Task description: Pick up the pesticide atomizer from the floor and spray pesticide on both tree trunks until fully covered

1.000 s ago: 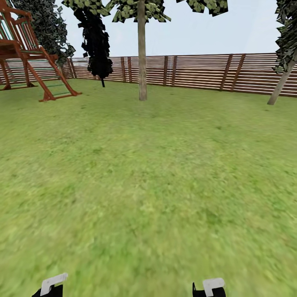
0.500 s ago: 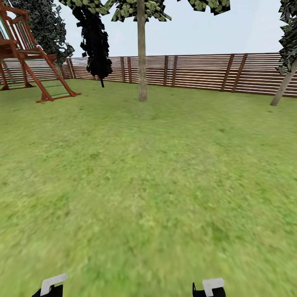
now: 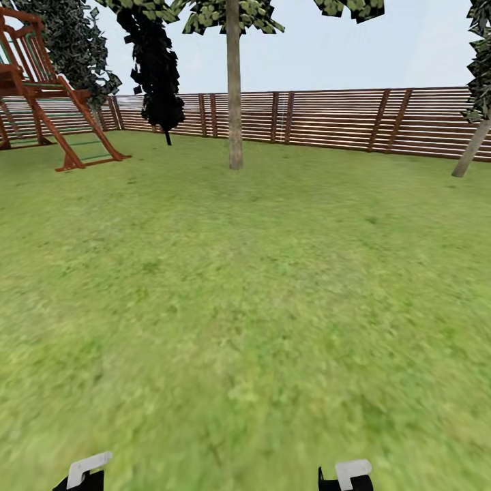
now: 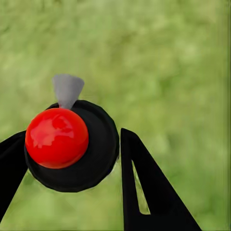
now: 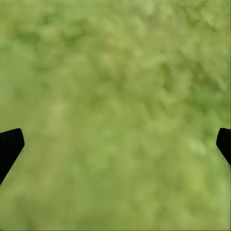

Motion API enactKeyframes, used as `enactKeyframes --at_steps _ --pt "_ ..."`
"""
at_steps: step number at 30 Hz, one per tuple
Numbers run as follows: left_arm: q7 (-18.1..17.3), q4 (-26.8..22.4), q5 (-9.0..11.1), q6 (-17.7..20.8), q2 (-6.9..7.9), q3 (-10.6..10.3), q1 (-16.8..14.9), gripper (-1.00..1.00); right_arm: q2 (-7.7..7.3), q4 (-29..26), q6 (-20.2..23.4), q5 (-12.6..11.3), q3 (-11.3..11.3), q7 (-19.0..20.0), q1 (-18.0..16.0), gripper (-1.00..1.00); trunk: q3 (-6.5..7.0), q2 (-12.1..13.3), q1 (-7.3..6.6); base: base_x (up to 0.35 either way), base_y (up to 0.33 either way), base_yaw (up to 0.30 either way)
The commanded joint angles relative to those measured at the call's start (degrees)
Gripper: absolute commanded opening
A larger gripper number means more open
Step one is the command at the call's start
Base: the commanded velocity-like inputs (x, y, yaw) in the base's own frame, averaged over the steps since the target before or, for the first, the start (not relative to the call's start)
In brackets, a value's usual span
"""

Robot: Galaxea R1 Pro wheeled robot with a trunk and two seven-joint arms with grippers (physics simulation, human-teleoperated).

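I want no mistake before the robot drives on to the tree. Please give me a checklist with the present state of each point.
1. Atomizer between the left gripper fingers: ok, black body with red cap sits between them.
2. Firm clamp on the atomizer: cannot tell, contact on the one side is not clear.
3. Right gripper free: ok, fingers wide apart over grass.
4. Tree trunk ahead: ok, upright near the fence.
5. Lawn between robot and trunk: ok, no obstacle seen.
6. Nozzle aimed at the trunk: not ok, the atomizer faces the grass.

Wooden play frame point(image 3: 51, 102) beside fence point(image 3: 341, 116).
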Motion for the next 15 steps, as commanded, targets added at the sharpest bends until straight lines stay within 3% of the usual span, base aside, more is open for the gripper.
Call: enactKeyframes --at_steps 1,15 --pt "0.02 -0.01 0.00 0.00 -0.01 0.00 0.00 -1.00 0.00 -0.01 0.00 -0.01 0.00 0.00 0.00 1.00 0.00 0.00 0.00 0.337 0.000 0.000" --pt "0.03 -0.01 0.00 0.00 0.00 0.01 0.00 -1.00 0.00 -0.01 -0.01 0.00 0.00 0.00 0.00 1.00 0.00 0.00 0.00 0.337 0.000 0.000"
